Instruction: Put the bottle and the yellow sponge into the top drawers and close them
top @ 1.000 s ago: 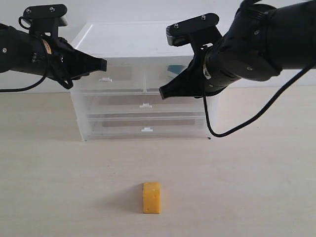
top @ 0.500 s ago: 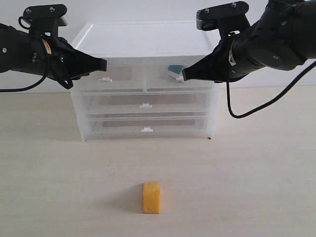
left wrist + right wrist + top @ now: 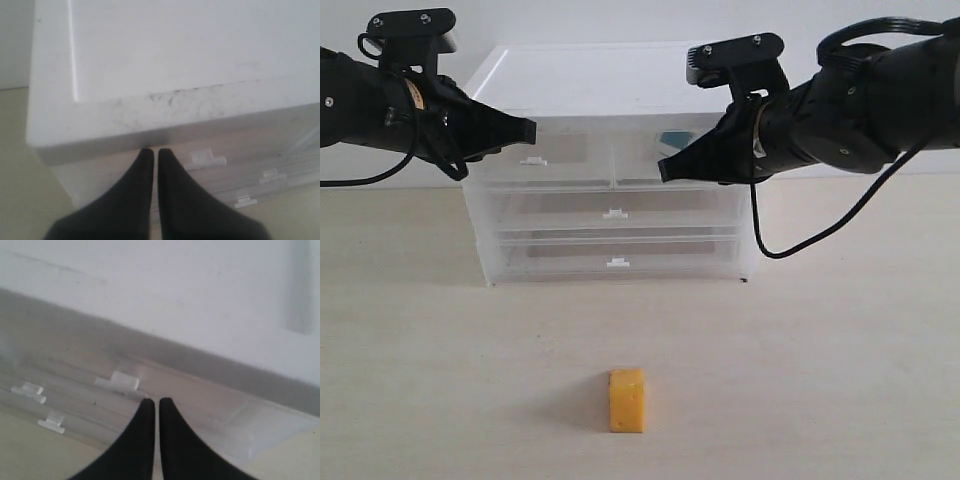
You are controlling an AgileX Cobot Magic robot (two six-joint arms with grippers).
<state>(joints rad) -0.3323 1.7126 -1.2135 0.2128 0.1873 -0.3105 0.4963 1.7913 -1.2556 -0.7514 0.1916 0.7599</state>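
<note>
The yellow sponge (image 3: 627,400) stands alone on the table in front of the chest. The bottle (image 3: 672,138) shows as a teal shape through the translucent front of the right top drawer (image 3: 645,148). Both top drawers look pushed in. My right gripper (image 3: 663,172) (image 3: 153,401) is shut and empty, its tips at the right top drawer's front, beside its white handle (image 3: 117,381). My left gripper (image 3: 532,128) (image 3: 151,151) is shut and empty too. It hangs at the left top drawer (image 3: 565,150), just above and beside that handle (image 3: 533,160) (image 3: 204,159).
The white-topped chest (image 3: 610,75) stands at the back against a pale wall. Its two full-width drawers (image 3: 612,213) sit shut below the top pair. A black cable (image 3: 770,235) hangs from the right arm by the chest's right side. Bare table surrounds the sponge.
My right gripper swung right along the drawer front, then came back partway left. The left arm, sponge and bottle have not moved.
</note>
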